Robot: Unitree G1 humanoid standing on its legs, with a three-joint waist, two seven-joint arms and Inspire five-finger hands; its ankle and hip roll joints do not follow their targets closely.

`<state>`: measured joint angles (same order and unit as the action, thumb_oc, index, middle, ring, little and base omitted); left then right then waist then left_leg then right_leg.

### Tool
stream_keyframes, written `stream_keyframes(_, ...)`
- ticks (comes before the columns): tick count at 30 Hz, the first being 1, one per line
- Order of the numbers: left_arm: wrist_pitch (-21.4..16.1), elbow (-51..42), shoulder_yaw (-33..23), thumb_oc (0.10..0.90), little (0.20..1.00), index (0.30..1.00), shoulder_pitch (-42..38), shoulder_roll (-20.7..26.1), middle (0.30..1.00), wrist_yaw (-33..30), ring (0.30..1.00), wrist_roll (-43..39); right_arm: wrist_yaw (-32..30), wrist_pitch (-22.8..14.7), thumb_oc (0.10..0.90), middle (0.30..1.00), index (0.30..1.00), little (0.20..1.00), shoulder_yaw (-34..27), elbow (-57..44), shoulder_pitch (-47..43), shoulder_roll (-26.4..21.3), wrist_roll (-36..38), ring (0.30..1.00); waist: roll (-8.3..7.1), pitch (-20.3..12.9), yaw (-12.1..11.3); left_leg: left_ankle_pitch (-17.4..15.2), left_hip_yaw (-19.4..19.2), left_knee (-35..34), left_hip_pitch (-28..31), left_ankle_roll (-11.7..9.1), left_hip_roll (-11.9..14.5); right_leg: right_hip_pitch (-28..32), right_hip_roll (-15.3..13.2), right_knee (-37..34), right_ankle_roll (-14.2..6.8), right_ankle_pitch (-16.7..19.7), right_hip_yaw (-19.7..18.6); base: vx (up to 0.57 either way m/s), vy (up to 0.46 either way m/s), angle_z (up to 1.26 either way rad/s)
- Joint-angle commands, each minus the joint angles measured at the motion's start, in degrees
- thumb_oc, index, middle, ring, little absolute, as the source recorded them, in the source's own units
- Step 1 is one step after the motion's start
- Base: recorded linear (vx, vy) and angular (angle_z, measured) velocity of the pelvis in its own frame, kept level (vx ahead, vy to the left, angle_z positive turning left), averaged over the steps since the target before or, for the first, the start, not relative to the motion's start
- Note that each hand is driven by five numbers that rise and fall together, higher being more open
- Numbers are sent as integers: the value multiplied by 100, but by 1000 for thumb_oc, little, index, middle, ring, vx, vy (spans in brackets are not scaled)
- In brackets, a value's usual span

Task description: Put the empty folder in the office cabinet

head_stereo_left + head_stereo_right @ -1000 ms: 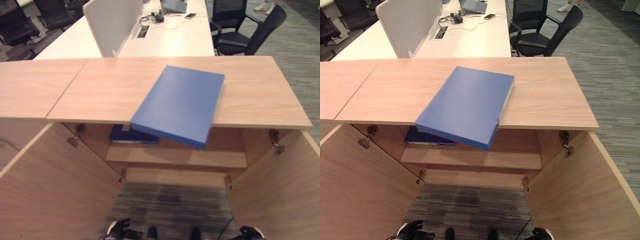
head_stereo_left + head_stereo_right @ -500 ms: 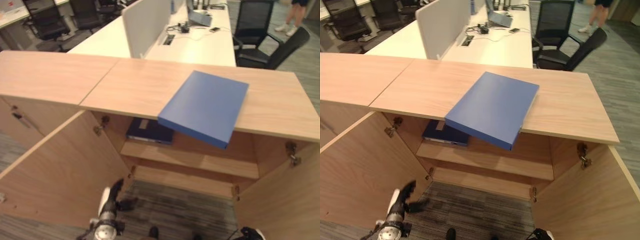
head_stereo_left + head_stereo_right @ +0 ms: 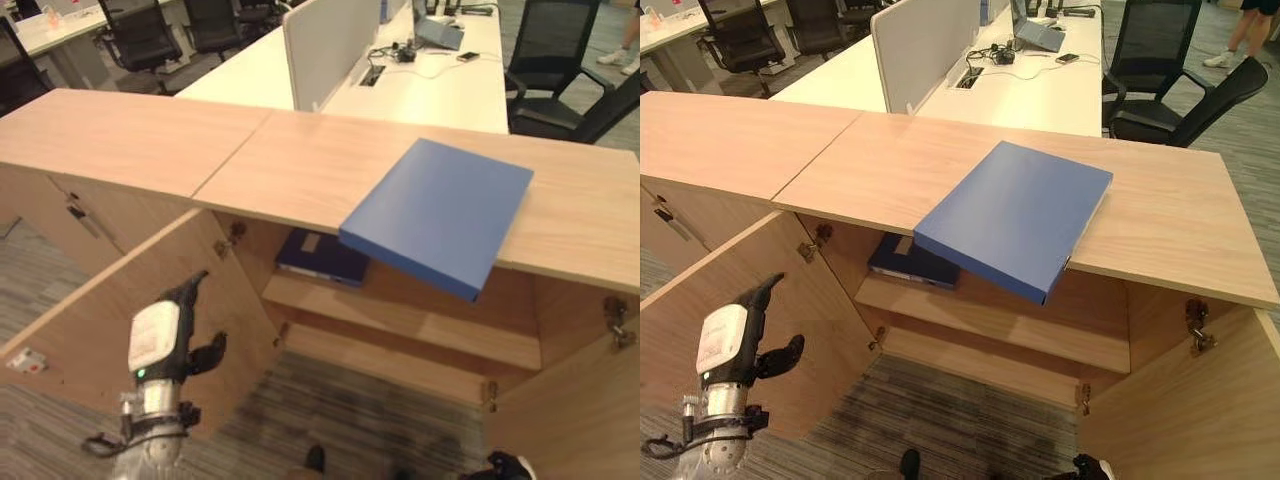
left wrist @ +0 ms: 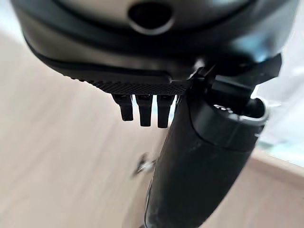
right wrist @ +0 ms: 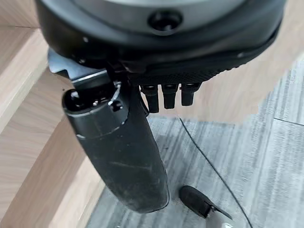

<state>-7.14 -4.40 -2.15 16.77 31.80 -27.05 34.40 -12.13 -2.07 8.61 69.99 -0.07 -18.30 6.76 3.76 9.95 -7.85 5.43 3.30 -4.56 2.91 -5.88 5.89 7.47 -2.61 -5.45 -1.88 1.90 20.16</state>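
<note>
A blue folder [image 3: 440, 212] lies flat on the wooden cabinet top [image 3: 290, 165], one corner jutting out past the front edge above the open cabinet. My left hand [image 3: 160, 338] is raised low on the left, in front of the open left door [image 3: 95, 300], fingers straight and holding nothing; its thumb [image 4: 204, 156] shows close against the wood. My right hand [image 3: 505, 467] hangs low, relaxed and empty, as the right wrist view [image 5: 118, 147] also shows. Both hands are well away from the folder.
A second, darker blue folder [image 3: 322, 257] lies on the upper shelf [image 3: 410, 318] inside. The right door [image 3: 585, 405] also stands open. Behind the cabinet are a white desk [image 3: 440, 75] with a divider, office chairs [image 3: 555, 50], and a person's legs [image 3: 1240, 20].
The camera has swung to the left. My left hand has risen from lower down to in front of the left door. The folder has stayed where it was.
</note>
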Motion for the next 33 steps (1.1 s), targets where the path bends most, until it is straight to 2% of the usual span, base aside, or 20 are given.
stream_keyframes(1, -389, -674, -282, 800, 900, 900, -906, 678, 900, -206, 900, 336, 23, -84, 800, 900, 900, 900, 256, -143, -484, -226, -248, 900, -227, 158, 172, -564, -5, 473, 184, -445, 395, 218, -512, 218, -578, -552, 26, -26, -34, -1)
stream_keyframes(9, -572, -1289, -84, 800, 900, 900, -1414, 1274, 900, 40, 900, 393, 9, -8, 800, 900, 900, 900, 190, -22, -414, -326, -282, 900, -9, 123, 414, -562, -127, 552, 241, -492, 461, 250, -468, 173, -572, -571, -64, -10, -1, -8)
stream_keyframes(12, -604, -1373, -57, 800, 900, 900, -1487, 1301, 900, 86, 900, 356, 16, -4, 800, 900, 900, 900, 155, -1, -392, -322, -260, 900, 13, 119, 427, -564, -148, 541, 271, -495, 469, 270, -455, 156, -567, -570, -78, 10, 2, -10)
stream_keyframes(19, -713, -1605, 346, 800, 900, 900, -2161, 1449, 900, 324, 900, 108, -14, 45, 800, 900, 900, 900, 66, 126, -278, -336, -150, 900, 90, 45, 649, -567, -288, 478, 431, -512, 544, 335, -396, 113, -562, -588, -174, 9, 0, -6)
stream_keyframes(33, -681, -1268, 903, 800, 900, 900, -2831, 1457, 900, 461, 900, 36, -44, 118, 800, 900, 900, 900, 12, 244, -235, -300, -22, 900, 131, -30, 862, -574, -629, 406, 563, -559, 644, 216, -351, 90, -623, -542, -320, 2, 2, -14)
